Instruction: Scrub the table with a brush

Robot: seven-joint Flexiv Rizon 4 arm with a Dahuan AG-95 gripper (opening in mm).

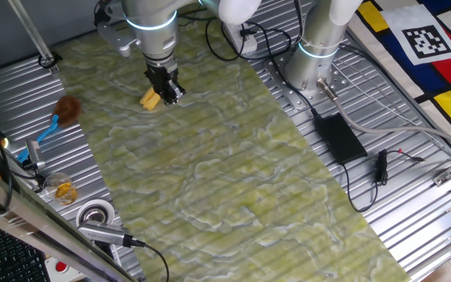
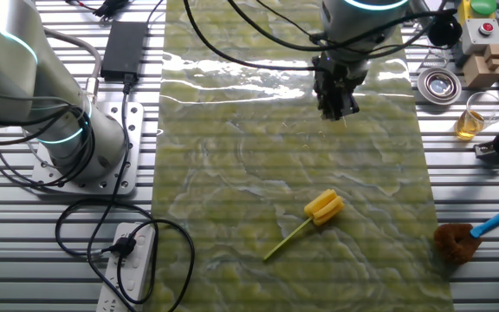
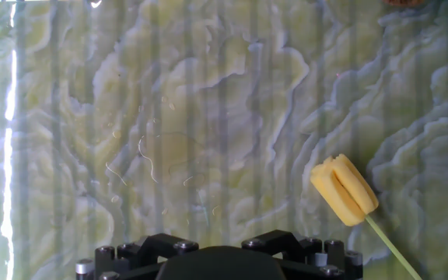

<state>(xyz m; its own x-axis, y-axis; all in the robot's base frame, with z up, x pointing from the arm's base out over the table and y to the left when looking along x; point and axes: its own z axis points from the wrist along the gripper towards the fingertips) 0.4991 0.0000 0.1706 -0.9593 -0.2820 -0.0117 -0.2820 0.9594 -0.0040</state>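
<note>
Gripper hangs above the table, empty, its fingers seemingly close together, though the exact gap cannot be told. Well apart from it, the brush lies flat on the table, its thin stem pointing away from the gripper.

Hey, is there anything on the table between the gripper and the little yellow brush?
No. In the other fixed view, only bare marbled table lies between the gripper and the brush.
</note>
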